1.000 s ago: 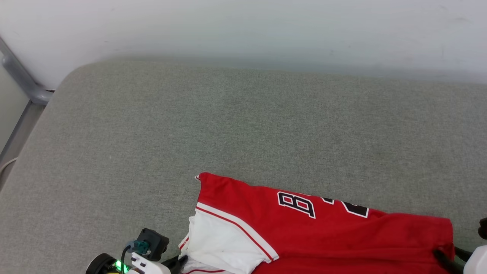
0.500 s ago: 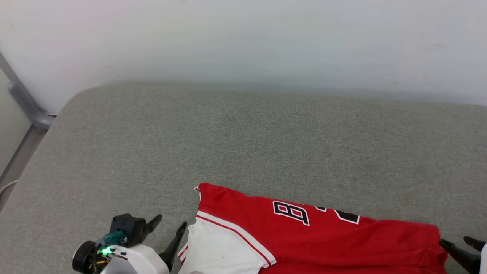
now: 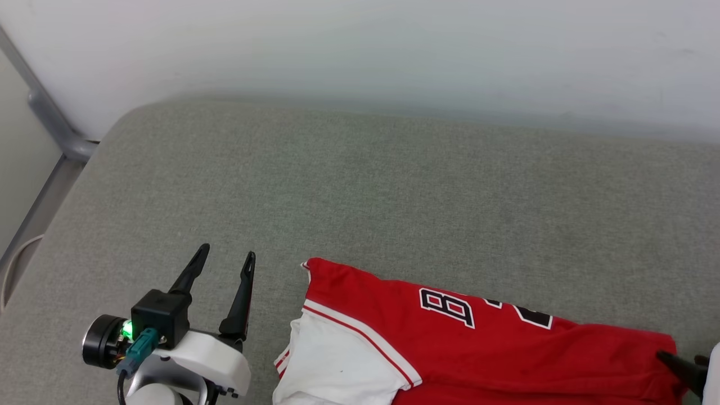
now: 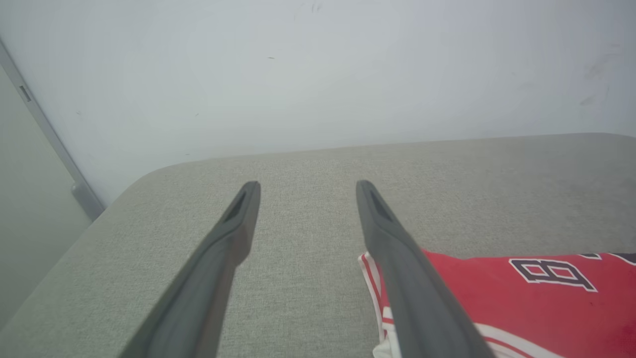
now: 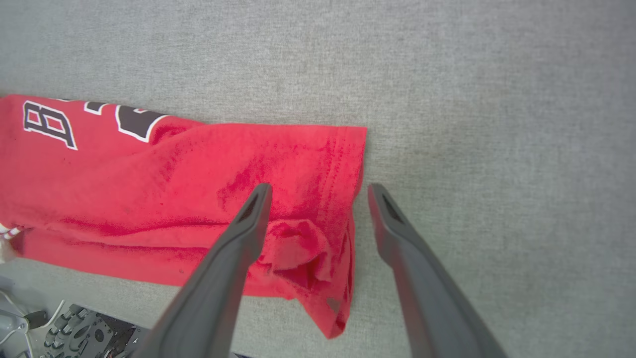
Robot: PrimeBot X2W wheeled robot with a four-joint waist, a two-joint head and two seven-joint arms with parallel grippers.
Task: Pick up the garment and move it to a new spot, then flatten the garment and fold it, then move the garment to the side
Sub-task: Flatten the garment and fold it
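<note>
The garment (image 3: 478,343), a red jersey T-shirt with a white sleeve (image 3: 337,360) and dark block lettering, lies folded along the near edge of the grey cushion (image 3: 360,185). My left gripper (image 3: 225,256) stands open to the left of the sleeve, apart from the cloth and holding nothing; the left wrist view has the garment (image 4: 521,293) just right of my left gripper (image 4: 308,186). My right gripper (image 5: 318,189) is open above the shirt's hem edge (image 5: 355,169), its left finger over the red cloth and its right finger over bare cushion. In the head view a right fingertip (image 3: 672,360) pokes in by the hem.
A pale wall (image 3: 360,45) runs behind the cushion. A grey metal frame bar (image 3: 50,121) slants down at the far left beside the cushion's rounded corner. Robot base parts and cables (image 5: 74,333) lie below the cushion's near edge in the right wrist view.
My left gripper let go of the sleeve, opened and swung up and left off the garment. My right gripper came off the hem. The camera shifted slightly.
</note>
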